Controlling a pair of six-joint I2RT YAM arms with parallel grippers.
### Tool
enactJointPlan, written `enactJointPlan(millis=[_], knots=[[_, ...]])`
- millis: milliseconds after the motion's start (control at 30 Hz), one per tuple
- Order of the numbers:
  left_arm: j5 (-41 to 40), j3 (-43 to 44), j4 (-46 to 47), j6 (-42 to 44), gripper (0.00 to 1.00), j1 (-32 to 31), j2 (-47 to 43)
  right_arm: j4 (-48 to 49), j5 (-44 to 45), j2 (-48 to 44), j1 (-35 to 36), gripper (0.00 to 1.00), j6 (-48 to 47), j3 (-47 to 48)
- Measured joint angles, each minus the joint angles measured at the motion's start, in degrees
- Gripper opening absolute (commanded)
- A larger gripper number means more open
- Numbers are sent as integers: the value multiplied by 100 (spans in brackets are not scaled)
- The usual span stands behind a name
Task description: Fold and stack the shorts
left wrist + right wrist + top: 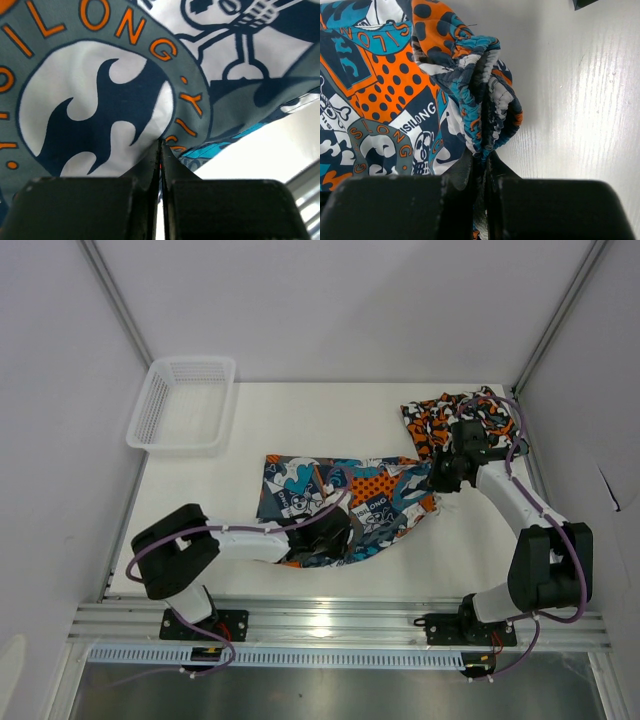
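From above, the white table [300, 420] carries a white plastic mesh basket [183, 403] at the upper left of the frame. The soft blue-teal, orange and white cartoon-print shorts [345, 502] lie spread across the middle. The orange, black, grey and white camouflage shorts [455, 418] sit bunched at the upper right, apart from the first pair. The left gripper [340, 537] sits at the lower edge of the cartoon-print shorts, and the right gripper [437, 485] at their right end.

In the left wrist view, the left gripper [161, 150] has its jaws pressed together, pinching cartoon-print cloth that fills most of the frame, with bare table at the lower right.

In the right wrist view, the right gripper [482, 160] has its jaws closed on the gathered elastic waistband of the same shorts, with white table at the right.
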Motion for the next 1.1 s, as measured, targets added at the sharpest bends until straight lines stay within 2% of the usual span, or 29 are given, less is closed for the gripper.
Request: enactJointPlan(millis=[233,600,700,867,933,1000,1100], knots=[[-20,210,122,-168,0,-160,343,-190,-26,-70,138,0,-42,103],[-144,404,162,-518,0,-782,511,-684,-50,-308,678,0,-39,1128],[-114,385,81,-649,7,-852,398,-741,-46,-267,693,0,-42,1222],[-221,330,-741,-778,15,-833,-509,-769,-44,-173,719,0,-59,1228],[-295,310,-1080,-798,23,-732,-1008,-778,-44,-164,756,0,-68,1228],[-269,160,-1287,-798,24,-455,-1598,-787,-37,-164,833,0,-79,1241],[-240,-291,-1502,-791,32,269,-2557,-855,11,-164,1008,0,-79,1309]])
